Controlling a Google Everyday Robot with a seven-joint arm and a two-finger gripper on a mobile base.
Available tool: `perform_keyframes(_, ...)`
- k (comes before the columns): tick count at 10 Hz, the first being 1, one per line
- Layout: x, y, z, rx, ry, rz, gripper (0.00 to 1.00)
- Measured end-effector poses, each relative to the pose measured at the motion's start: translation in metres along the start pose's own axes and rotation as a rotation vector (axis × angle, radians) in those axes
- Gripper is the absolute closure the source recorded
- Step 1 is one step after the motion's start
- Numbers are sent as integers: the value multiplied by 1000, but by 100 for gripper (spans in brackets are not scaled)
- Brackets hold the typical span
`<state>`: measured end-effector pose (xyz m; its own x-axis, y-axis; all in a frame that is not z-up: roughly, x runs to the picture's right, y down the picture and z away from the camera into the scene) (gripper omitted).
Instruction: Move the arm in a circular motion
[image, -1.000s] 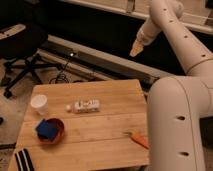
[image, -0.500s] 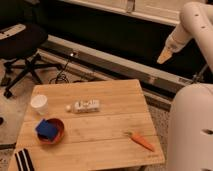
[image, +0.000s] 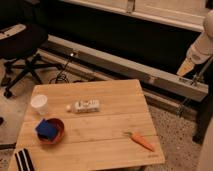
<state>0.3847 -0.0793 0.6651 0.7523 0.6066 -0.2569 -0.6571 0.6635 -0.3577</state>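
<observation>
speckled flooring (image: 175, 127) runs under a light wooden tabletop (image: 107, 125) that fills the lower left of the view, with a long pale rail (image: 125, 65) along the dark wall behind it. at the far right edge, well apart from the tabletop, the white arm (image: 201, 46) slopes down and to the left from the upper corner. it ends in the hand (image: 185, 68), a small tan wedge hanging in the air just above the rail's right end. whether the hand is released or clenched i cannot tell. on the tabletop a white cup (image: 40, 104) stands near the left edge, and a pale bottle (image: 86, 106) lies on its side to the right of it. a red bowl (image: 58, 135) holding a blue sponge (image: 45, 128) sits in front of the cup, and a carrot (image: 140, 141) lies toward the front right corner. a black and white striped object (image: 24, 160) rests at the front left corner. a black office chair (image: 22, 45) stands on the floor at the upper left.
</observation>
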Motion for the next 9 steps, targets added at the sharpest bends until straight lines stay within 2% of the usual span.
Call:
perform_keyframes(2,30,33,-17,-12,22,51,49)
perform_keyframes(3,32,56,-28,-21,20,61,49)
perform_keyframes(5,21,91,-42,-44,3,51,49)
perform_keyframes(7,-4,138,-51,-105,-39,26,49)
perform_keyframes(9,-34,172,-55,-163,-85,5,49)
